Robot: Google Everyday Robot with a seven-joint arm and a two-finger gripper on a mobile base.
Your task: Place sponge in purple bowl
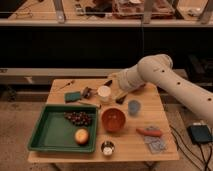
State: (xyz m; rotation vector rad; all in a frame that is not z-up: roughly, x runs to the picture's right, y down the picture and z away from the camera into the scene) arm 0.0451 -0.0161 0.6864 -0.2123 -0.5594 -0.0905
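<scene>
The teal-green sponge point(72, 96) lies flat on the wooden table point(130, 145), at its back left, just behind the green tray point(49, 145). My arm reaches in from the right across the back of the table. My gripper point(115, 83) is at its end, above the back middle of the table, just right of the white cup point(104, 93) and well to the right of the sponge. The purple bowl is hidden behind my arm.
An orange bowl point(113, 120) and a blue cup point(133, 107) stand mid-table. The tray holds grapes point(77, 118) and a round fruit point(81, 136). A small tin point(107, 148), an orange-red item point(149, 132) and a grey-blue cloth point(156, 145) lie in front. Small dark items lie near the sponge.
</scene>
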